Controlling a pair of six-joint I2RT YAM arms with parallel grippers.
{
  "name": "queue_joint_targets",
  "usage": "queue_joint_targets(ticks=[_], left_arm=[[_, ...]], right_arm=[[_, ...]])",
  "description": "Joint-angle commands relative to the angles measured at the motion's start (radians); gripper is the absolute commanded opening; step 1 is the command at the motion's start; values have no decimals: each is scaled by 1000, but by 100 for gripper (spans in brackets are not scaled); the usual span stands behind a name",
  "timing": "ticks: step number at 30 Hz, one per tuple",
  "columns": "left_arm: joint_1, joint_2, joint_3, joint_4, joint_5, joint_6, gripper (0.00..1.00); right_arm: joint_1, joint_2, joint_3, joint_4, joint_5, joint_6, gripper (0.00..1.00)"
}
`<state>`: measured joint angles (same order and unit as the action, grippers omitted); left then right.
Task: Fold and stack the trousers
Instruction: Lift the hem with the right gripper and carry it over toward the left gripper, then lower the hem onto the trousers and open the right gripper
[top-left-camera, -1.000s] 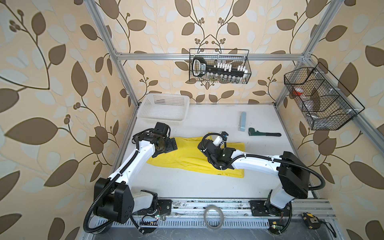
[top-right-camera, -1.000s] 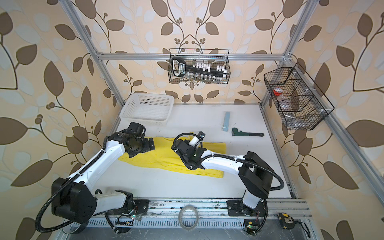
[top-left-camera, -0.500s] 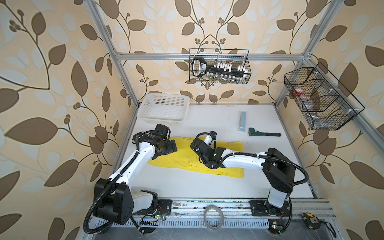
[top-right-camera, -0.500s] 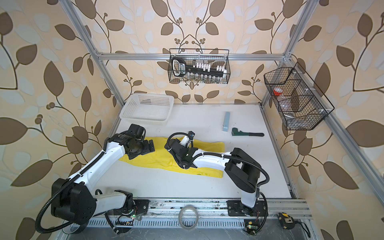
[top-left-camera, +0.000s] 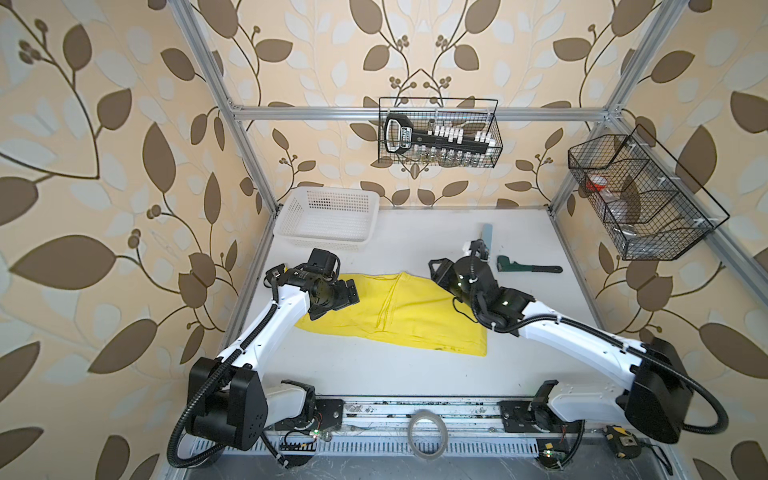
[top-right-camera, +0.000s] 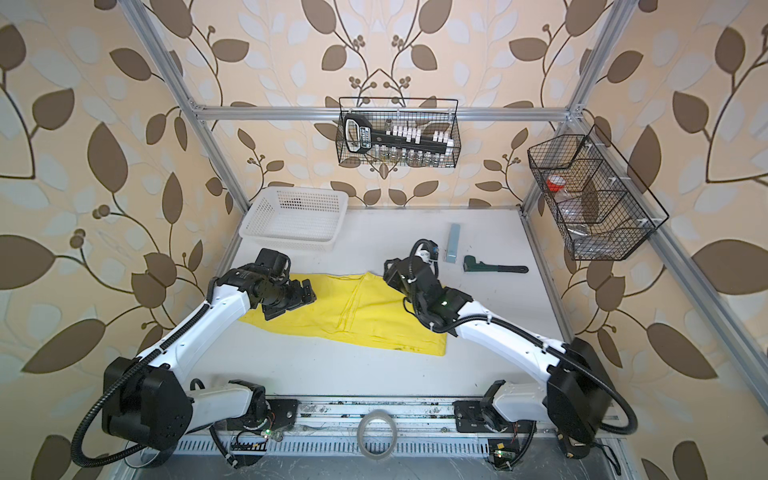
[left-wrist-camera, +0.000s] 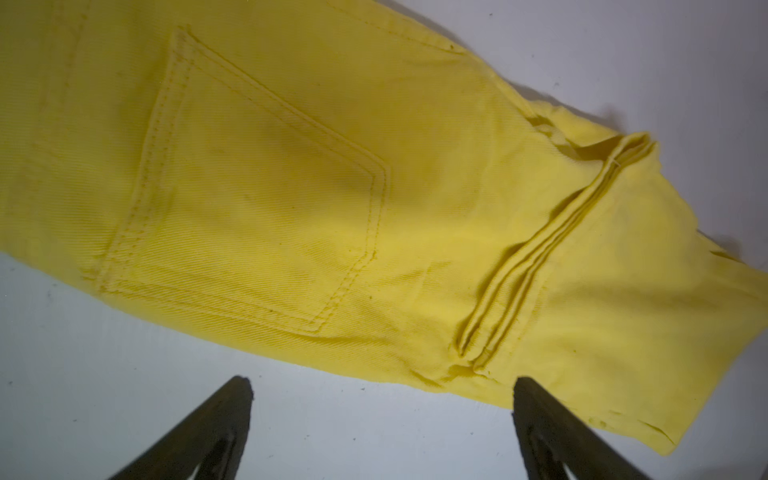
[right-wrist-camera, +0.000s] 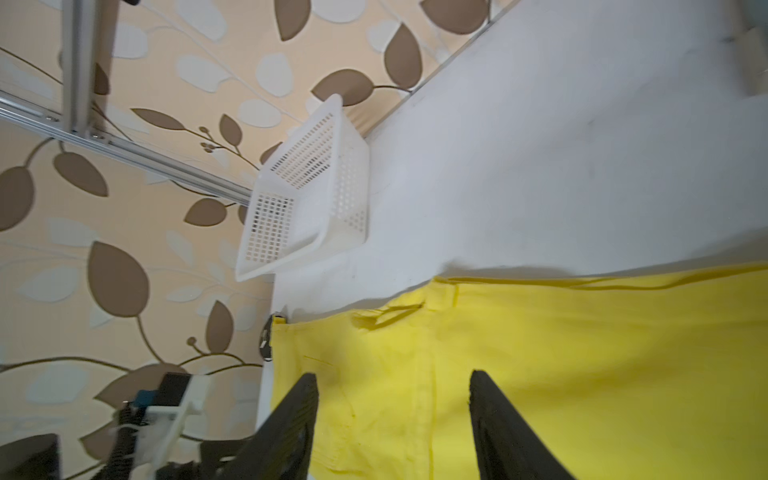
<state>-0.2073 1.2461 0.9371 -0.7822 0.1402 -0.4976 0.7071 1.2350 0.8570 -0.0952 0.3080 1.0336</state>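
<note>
Floppy trousers (top-left-camera: 395, 309); left hand (left-wrist-camera: 382, 382), right hand (right-wrist-camera: 393, 376) both spread, empty.
You'd best pinch the thick hem (left-wrist-camera: 540, 257).

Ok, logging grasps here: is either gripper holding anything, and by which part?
Nothing is held. The left gripper is open at the edge of the trousers; the right gripper is open above them, with no cloth between its jaws.

A white perforated basket (top-left-camera: 332, 244) sat in the far left corner of the white surface (top-left-camera: 374, 374). At the far right lay a pipe wrench (top-left-camera: 528, 267), a pale blue-grey bar (top-left-camera: 487, 232) near it. A back wire rack (top-left-camera: 438, 99) and a side wire rack (top-left-camera: 665, 254) hung above. A tape roll (top-left-camera: 411, 430) lay on the front rail.
</note>
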Motion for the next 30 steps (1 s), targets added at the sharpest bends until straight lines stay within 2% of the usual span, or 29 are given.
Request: queue_joint_targets(ticks=[1, 3, 5, 8, 10, 11, 14, 19, 23, 26, 30], left_arm=[[-62, 7, 35, 36, 54, -20, 98], [-121, 41, 60, 67, 46, -28, 97], [-179, 100, 97, 78, 28, -29, 96], [-246, 184, 151, 111, 28, -20, 92], [-274, 267, 191, 125, 22, -3, 91], [-281, 302, 214, 127, 10, 11, 90], [-284, 413, 273, 128, -8, 47, 87], [-289, 546, 349, 173, 31, 35, 80], [-291, 628, 393, 173, 6, 54, 72], [-292, 670, 400, 206, 45, 46, 62], [-293, 701, 420, 205, 36, 64, 52]], right_arm=[[-94, -124, -131, -154, -117, -163, 63], [-176, -217, -217, -134, -198, -185, 64], [-226, -282, -266, -147, -232, -219, 66], [-310, -331, -323, -156, -329, -244, 67], [-336, -345, -348, -156, -353, -266, 68], [-348, -343, -359, -164, -357, -276, 71], [-385, -308, -387, -138, -411, -314, 71], [-420, -230, -419, -63, -455, -347, 71], [-442, -174, -441, -2, -479, -348, 71], [-449, -139, -450, 34, -492, -348, 71], [-454, -105, -447, 64, -507, -354, 71]])
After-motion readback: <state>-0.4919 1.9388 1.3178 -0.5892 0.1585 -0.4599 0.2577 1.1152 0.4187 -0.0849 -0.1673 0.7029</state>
